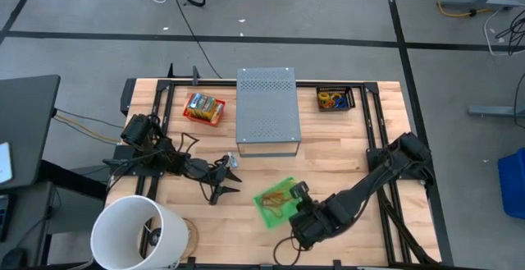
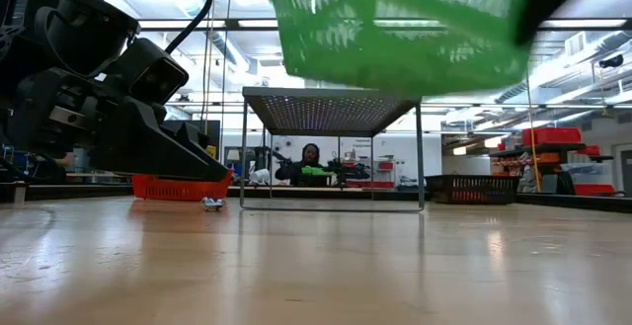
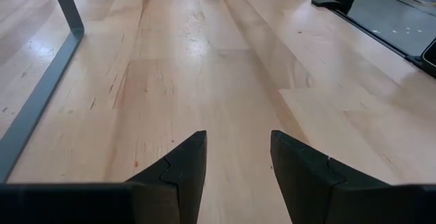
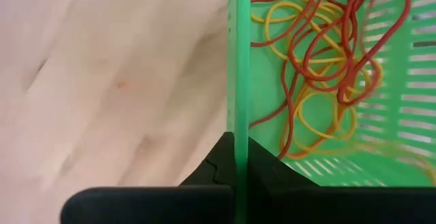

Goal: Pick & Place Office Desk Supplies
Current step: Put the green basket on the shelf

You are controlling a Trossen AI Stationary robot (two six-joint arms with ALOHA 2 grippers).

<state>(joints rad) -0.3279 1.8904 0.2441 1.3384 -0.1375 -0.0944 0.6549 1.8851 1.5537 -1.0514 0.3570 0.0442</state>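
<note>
A green slotted basket [image 1: 273, 199] holds red and yellow rubber bands [image 4: 320, 60]. It hangs in the air above the table's near middle and shows high in the low view as the green basket [image 2: 395, 29]. My right gripper [image 1: 297, 194] is shut on its wall. My left gripper [image 3: 238, 163] stands open low over the bare wood at the table's left, shown as the left gripper [image 1: 230, 176] from above, with nothing between its fingers. My right gripper pinches the green basket's thin side wall at its upper edge [image 4: 238, 125], one finger [image 4: 216, 166] outside and one finger [image 4: 266, 169] inside. It comes at the wall slanting down from above. The basket is lifted clear of the table, with the bands lying loose inside.
A grey perforated metal box [image 1: 267, 106] stands at the far middle. Left of it is a red basket of packets [image 1: 203, 108]; right of it, a black basket of rubber bands [image 1: 335, 99]. A white bucket [image 1: 135, 233] sits at the near left corner.
</note>
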